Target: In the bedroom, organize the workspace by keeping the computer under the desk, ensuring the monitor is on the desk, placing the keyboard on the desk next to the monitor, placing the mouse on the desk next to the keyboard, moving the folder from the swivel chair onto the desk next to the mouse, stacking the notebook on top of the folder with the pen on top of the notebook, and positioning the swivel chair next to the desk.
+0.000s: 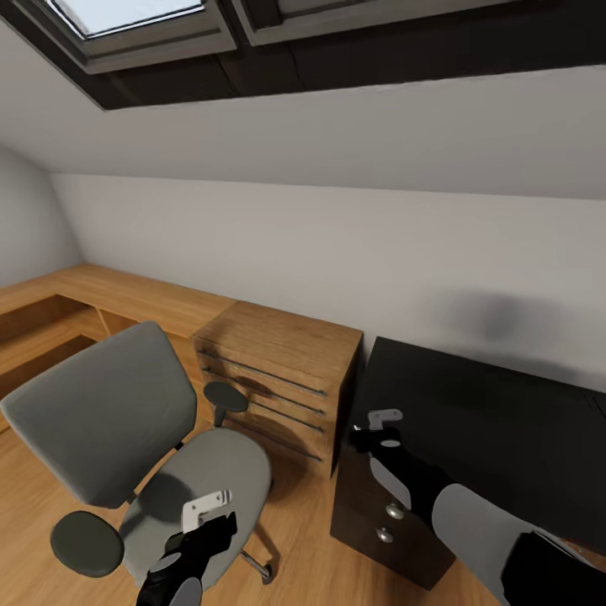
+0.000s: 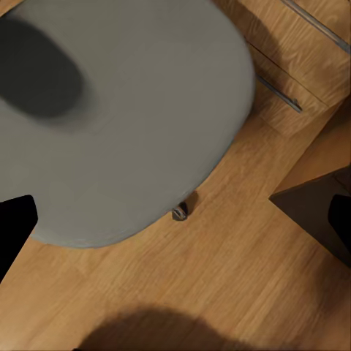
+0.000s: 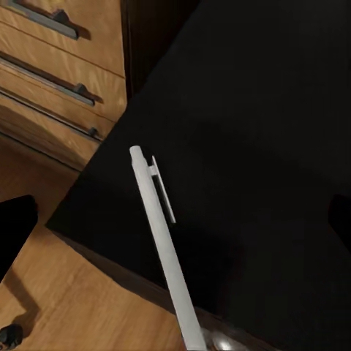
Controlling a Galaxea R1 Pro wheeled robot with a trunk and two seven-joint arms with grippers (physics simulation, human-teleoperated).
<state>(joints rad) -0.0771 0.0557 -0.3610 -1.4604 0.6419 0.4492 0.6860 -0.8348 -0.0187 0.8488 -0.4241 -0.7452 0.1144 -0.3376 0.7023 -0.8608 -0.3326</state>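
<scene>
White and slim, the pen (image 3: 162,245) runs lengthwise between the fingers (image 3: 14,234) of the right gripper (image 1: 378,434). They stand spread wide to either side of the barrel and touch nothing. Its clip end points away from the hand over the glossy black top of the desk (image 3: 248,131). Its near end passes over the desk's front edge, towards the wrist. I cannot tell whether the pen lies on the top or hangs just above it.

The step in hand looks like taking up or setting down the pen at this corner. To do it well, the fingers should close squarely across the middle of the barrel, clear of the clip. The pen sits so near the edge that a glancing touch could roll it to the floor. Any release belongs further in over the top.

Below the hand, the desk's drawer front carries round silver knobs (image 1: 394,510). Just beside the hand's inner side, a light-wood drawer cabinet (image 1: 278,370) stands against the desk and narrows the approach there.

Well apart, the left gripper (image 1: 204,526) hovers spread and empty above the grey seat of the swivel chair (image 1: 101,412). A castor (image 2: 180,212) shows under the seat's rim, on the wooden floor (image 2: 219,278).
</scene>
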